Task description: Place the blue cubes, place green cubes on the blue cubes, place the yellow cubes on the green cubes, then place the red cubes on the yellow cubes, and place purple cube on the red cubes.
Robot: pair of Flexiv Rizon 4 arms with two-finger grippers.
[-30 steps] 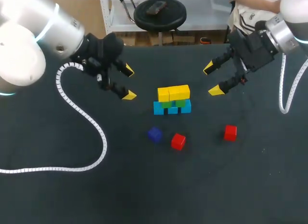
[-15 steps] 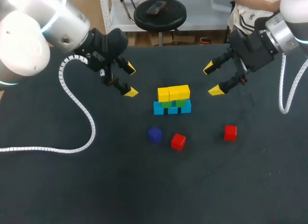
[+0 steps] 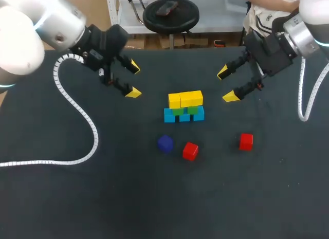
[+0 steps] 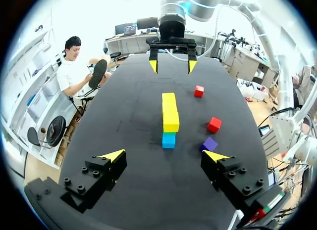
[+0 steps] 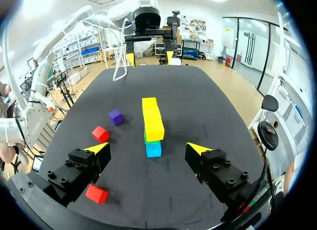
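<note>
1. Cubes not yet stacked lie nearest, in the lower middle of the head view, on the dark table [image 3: 154, 208]: the purple cube [image 3: 165, 143], a red cube [image 3: 190, 150] just to its right, and a second red cube [image 3: 245, 142] well apart, further right.
2. Behind them, at the frame's centre, stands the stack: blue cubes [image 3: 184, 115] at the bottom, green cubes [image 3: 185, 110] on them, yellow cubes [image 3: 185, 99] on top.
3. Judging by this, three layers are done and the red layer is the step in hand. The next move calls for one arm to come down over a red cube, pinch it and set it squarely on the yellow row without nudging the stack.
4. Furthest back, the left gripper [image 3: 133, 80] hangs at the upper left of the stack with its fingers spread and nothing between them. The right gripper [image 3: 226, 85] hangs at the upper right, also spread and empty.
5. Compared with a second ago, the left gripper has drawn back up and to the left, away from the stack, and its white cable [image 3: 94, 139] has shifted. The right gripper and all the cubes are where they were.
</note>
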